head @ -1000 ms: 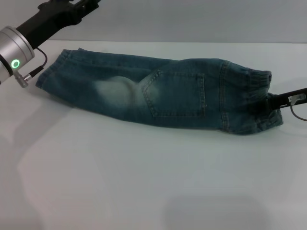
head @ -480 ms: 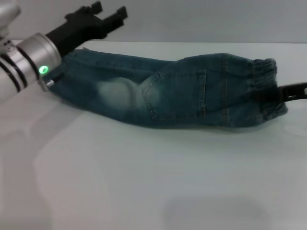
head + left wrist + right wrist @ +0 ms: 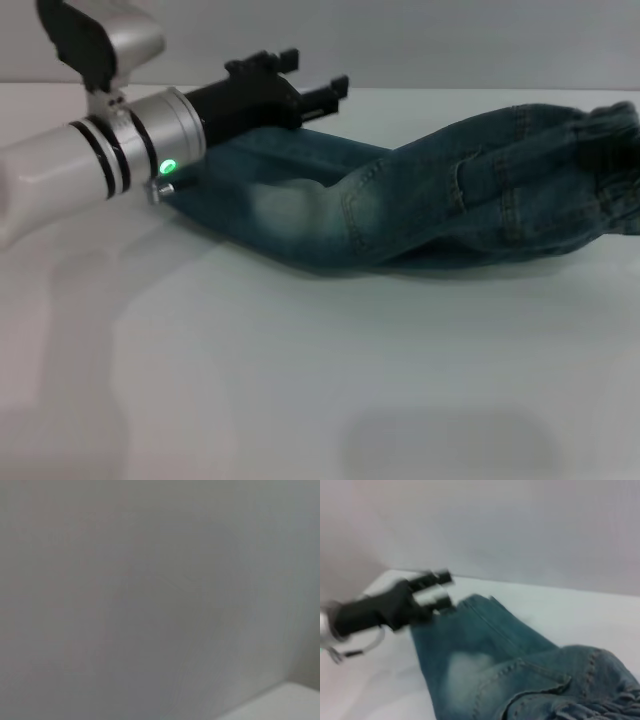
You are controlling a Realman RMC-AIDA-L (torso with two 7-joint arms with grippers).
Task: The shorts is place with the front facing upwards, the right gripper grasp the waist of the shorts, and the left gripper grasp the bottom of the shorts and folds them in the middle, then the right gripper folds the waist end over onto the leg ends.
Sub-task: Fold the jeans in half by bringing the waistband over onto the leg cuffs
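The blue denim shorts [image 3: 400,215], folded lengthwise, lie across the white table [image 3: 300,380] with a pale faded patch [image 3: 285,210] near the middle. Their gathered waist [image 3: 605,130] is raised off the table at the far right. My right gripper [image 3: 603,152] shows only as a dark shape buried in that band, shut on it. The leg ends [image 3: 215,165] rest on the table at the left, partly hidden under my left arm. My left gripper [image 3: 312,75] hovers just above them, open, with nothing between its fingers; the right wrist view shows it [image 3: 440,587] beside the hem [image 3: 475,600].
The left arm's silver-white wrist [image 3: 150,135] with its green light reaches in from the left edge. A grey wall [image 3: 450,40] stands behind the table's far edge. The left wrist view shows only grey wall and a corner of the table [image 3: 295,700].
The left arm has swung in to the right over the leg ends. The waist has risen and moved right in the right gripper, dragging the shorts that way.
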